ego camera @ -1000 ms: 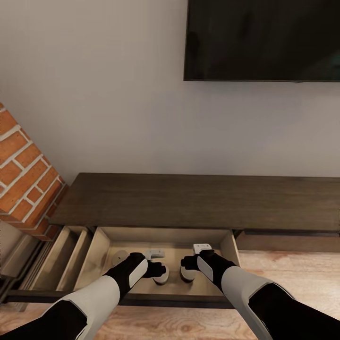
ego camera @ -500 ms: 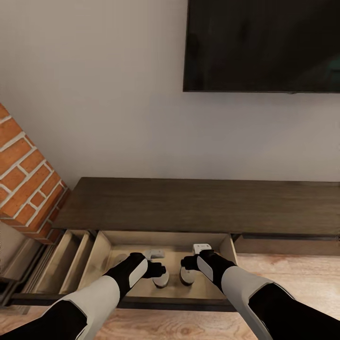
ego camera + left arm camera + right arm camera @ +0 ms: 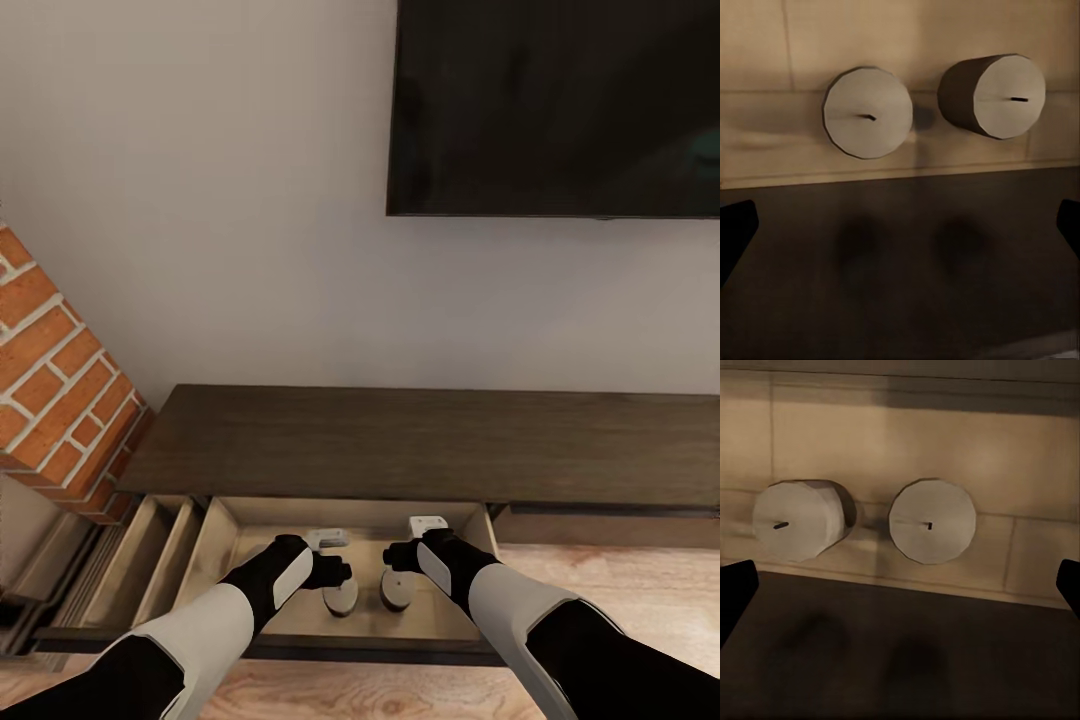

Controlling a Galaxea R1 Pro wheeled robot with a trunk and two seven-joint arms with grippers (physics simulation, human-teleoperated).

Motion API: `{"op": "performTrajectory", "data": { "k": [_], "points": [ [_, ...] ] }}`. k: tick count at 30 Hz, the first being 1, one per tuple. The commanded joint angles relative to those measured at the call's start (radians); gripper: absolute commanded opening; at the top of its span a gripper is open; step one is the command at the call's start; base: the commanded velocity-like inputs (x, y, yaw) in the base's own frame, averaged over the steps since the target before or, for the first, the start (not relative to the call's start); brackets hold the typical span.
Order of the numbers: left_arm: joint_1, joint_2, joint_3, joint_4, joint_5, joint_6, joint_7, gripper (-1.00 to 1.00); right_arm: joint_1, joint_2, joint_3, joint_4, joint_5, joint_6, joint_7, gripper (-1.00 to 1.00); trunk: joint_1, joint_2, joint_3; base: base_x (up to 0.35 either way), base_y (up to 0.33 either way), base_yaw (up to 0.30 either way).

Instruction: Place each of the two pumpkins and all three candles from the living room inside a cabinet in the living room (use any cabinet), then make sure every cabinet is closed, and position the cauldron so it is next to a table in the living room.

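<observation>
Pale grey-white wax is what the two candles (image 3: pixel 340 598) (image 3: pixel 396 591) seem made of; they are short, round and stubby, each with a small dark wick in the flat top. They are set side by side, close but not touching, on the light tan floor of the open drawer (image 3: pixel 222 530) of the dark brown wooden cabinet (image 3: pixel 420 440). The left hand (image 3: pixel 338 572) is held just over one candle and the right hand (image 3: pixel 392 560) just over the other. In both wrist views only dark fingertips (image 3: pixel 735 225) (image 3: pixel 735 585) are seen, far apart at the edges, so both hands are spread wide and nothing is held. Judged from this, the candles are already put down, and the drawer should be shut next. The hands should be lifted straight up first, so the candles are not knocked over. Then the dark front board should be pushed evenly, so the drawer is slid in straight. A brick wall (image 3: pixel 50 370) is seen beside the cabinet and a black screen (image 3: pixel 555 100) above it.
</observation>
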Motion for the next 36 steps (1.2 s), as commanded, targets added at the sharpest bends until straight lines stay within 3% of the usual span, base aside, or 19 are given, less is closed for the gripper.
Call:
{"op": "performTrajectory", "data": {
  "k": [1, 21, 36],
  "points": [
    [-0.001, 0.0, -0.004, -0.001, 0.011, 0.003, 0.009, 1.0, 0.0, 0.0, 0.008, -0.002, -0.011, 0.004, -0.006, 1.0, -0.004, 0.007, 0.003, 0.0, 0.0, 0.0],
    [0.0, 0.0, -0.004, -0.001, 0.01, 0.003, 0.007, 1.0, 0.0, 0.0, 0.007, -0.003, -0.014, 0.001, -0.005, 1.0, -0.081, 0.147, 0.066, 0.0, 0.0, 0.0],
    [0.0, 0.0, -0.004, -0.001, 0.008, 0.004, 0.009, 1.0, 0.0, 0.0, 0.005, -0.003, -0.013, 0.001, -0.005, 1.0, -0.138, 0.252, 0.135, 0.0, 0.0, 0.0]
  ]
}}
